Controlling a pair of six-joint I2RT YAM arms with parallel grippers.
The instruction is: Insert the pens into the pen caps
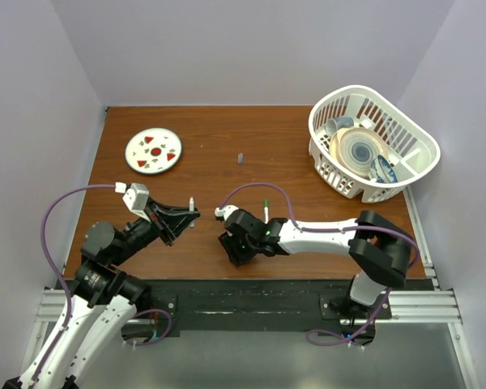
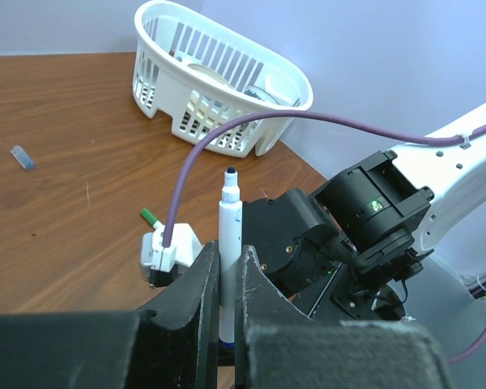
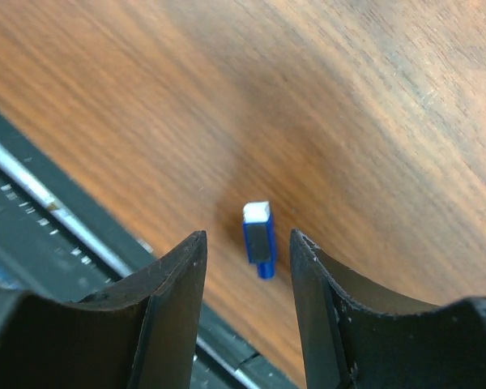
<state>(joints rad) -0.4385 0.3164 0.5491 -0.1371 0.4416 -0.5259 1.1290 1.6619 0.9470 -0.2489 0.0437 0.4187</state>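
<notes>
Nearest us in the left wrist view, the left tool (image 2: 229,271) is clamped on a thin white-barrelled marker pen (image 2: 229,235). That pen stands upright between the black fingers, its dark tip bare and pointing up.

Across from it, the right tool (image 1: 235,245) hangs low over the brown wooden desk (image 1: 227,134) with its jaws apart. A small blue cylindrical cap (image 3: 259,233) lies on the wood in the gap between them and touches neither.

We judge the task barely begun: this pen is lifted but uncapped, and the blue cap is not yet picked up. A small grey cap (image 1: 240,158) lies alone farther out on the desk. A second white pen with a green end (image 1: 266,209) lies just beside the right arm, and we cannot tell whether that green end is a fitted cap. We see no third pen anywhere in these views.
</notes>
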